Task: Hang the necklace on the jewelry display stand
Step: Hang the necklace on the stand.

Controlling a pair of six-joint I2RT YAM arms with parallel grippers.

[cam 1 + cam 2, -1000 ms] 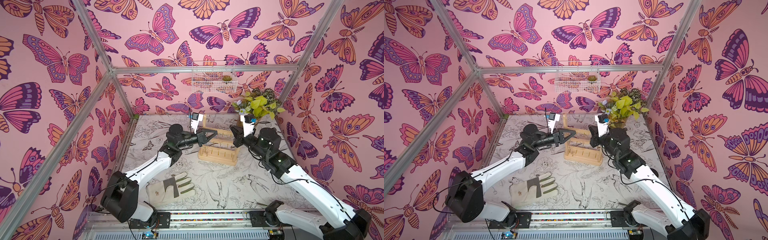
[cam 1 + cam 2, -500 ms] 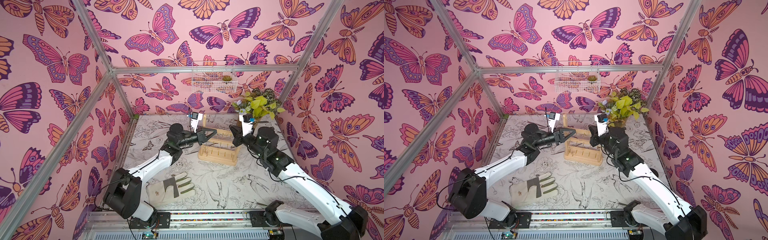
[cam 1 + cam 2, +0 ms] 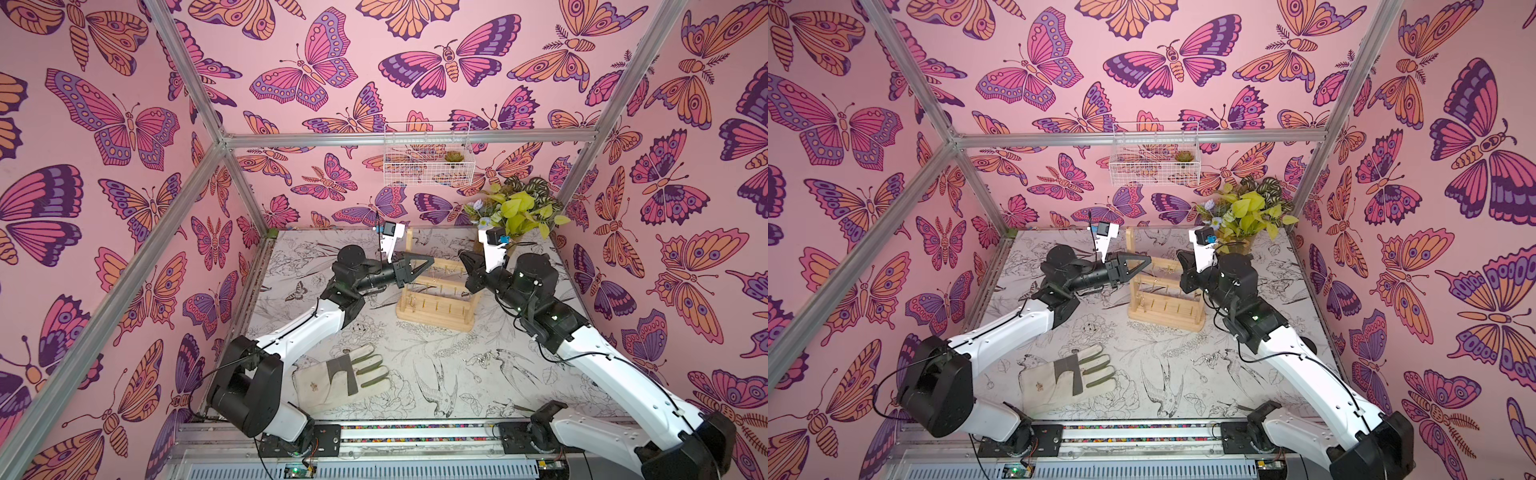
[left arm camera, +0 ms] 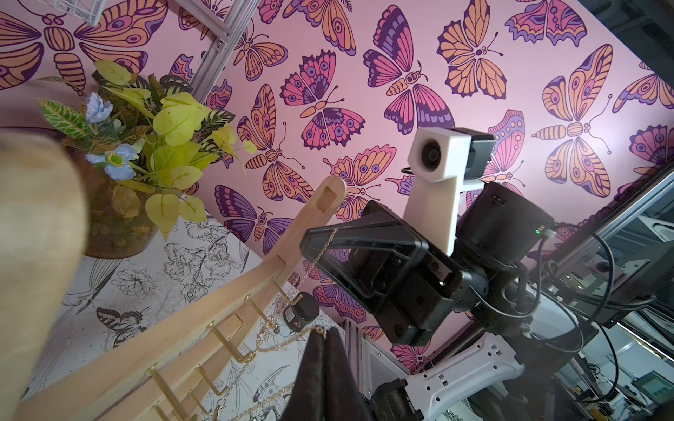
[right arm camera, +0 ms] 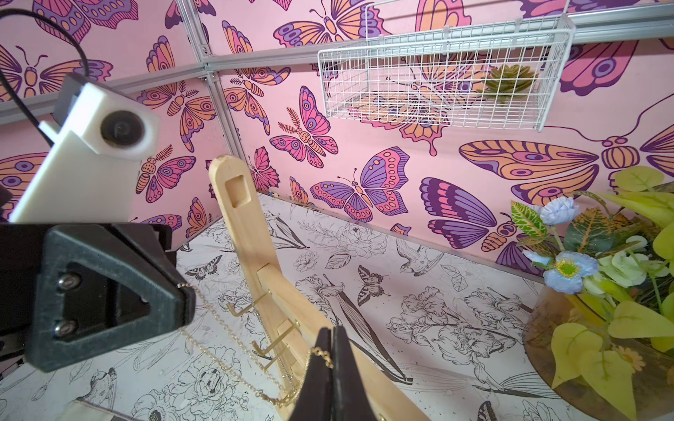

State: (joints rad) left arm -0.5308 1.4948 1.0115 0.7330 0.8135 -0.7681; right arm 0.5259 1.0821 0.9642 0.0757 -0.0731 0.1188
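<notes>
The necklace (image 5: 233, 371) shows only in the wrist views; in both top views it is too thin to make out. It is a fine gold chain of small links, strung between the two arms and sagging in a loose loop just beside the stand (image 5: 248, 233).

The left jaws, black and wedge-shaped, are clenched on one end of the chain. The right jaws grasp another part, their tips pressed flat together with a few gold beads showing at the pinch. In the left wrist view the chain runs down past the small gold hooks (image 4: 224, 340) of the top crossbar. Whether it rests on a hook I cannot tell. A further stretch of chain is cut off at the frame's edge.

The stand is light bare wood, shaped like a ladder, with round-topped uprights and a flat oblong base on the surface (image 3: 415, 374). It stands between the left arm (image 3: 307, 328) and the right arm (image 3: 582, 336). From above, the jaws hide part of its top bar. One upright sits so close to the left wrist camera that it is only a pale blur.

The surface is white, printed with black line drawings of birds and flowers. A pale canvas glove (image 3: 340, 380) with dark strips lies flat near the left arm's base. A white wire basket (image 3: 428, 166) hangs on the back wall above a leafy potted plant (image 3: 519, 212).
</notes>
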